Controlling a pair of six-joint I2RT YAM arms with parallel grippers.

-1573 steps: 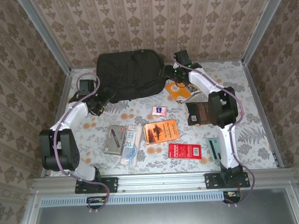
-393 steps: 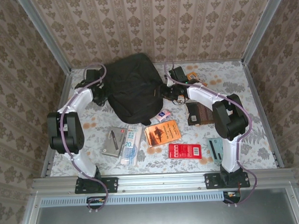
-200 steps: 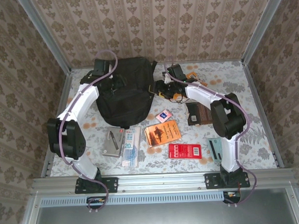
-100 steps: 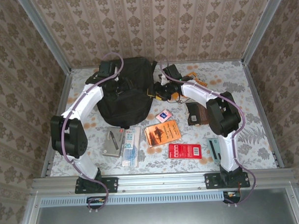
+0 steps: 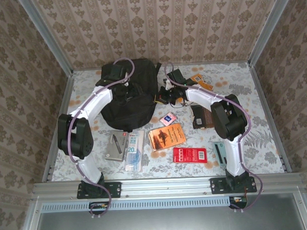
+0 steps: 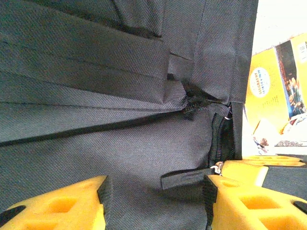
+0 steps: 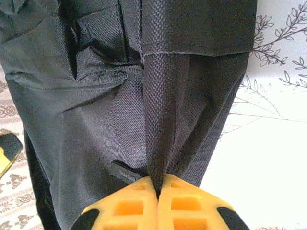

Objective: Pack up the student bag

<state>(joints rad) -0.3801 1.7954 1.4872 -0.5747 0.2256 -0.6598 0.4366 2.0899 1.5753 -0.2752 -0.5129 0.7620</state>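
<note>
One student bag (image 5: 135, 95), black and slumped, lies on the flowered table (image 5: 259, 106) hard by the back wall as two white arms close on it from above: the left arm (image 5: 95, 104) curves over the bag's left shoulder, while the right arm (image 5: 203, 95) reaches in at its right flank. Eight loose items lie near the bag. In front of it are a grey case (image 5: 116, 144), a blue-and-white pack (image 5: 134, 146), an orange book (image 5: 166, 136), a small pink card (image 5: 167, 118) and a red box (image 5: 190, 154). To its right are a dark book (image 5: 201, 116), an orange booklet (image 5: 200, 83) partly under the right arm, and a teal item (image 5: 219, 153) half behind that arm. Bare tabletop opens well to the right of the bag, past the dark book, and a narrower strip runs between the bag's left side and the metal frame. From the left wrist, the left gripper (image 6: 156, 191) hovers close to the bag's woven cloth, its two yellow fingers (image 6: 62, 206) standing apart with nothing clamped. One short black pull tab (image 6: 184, 178) lies in the gap between them, beside a zipper (image 6: 219, 141), and a yellow book cover (image 6: 273, 91) shows past the bag's right edge. From the right wrist, the right gripper (image 7: 157, 186) has its fingers pressed together on a fold of the bag's black cloth, drawn taut. Open white tabletop lies to the bag's right.
</note>
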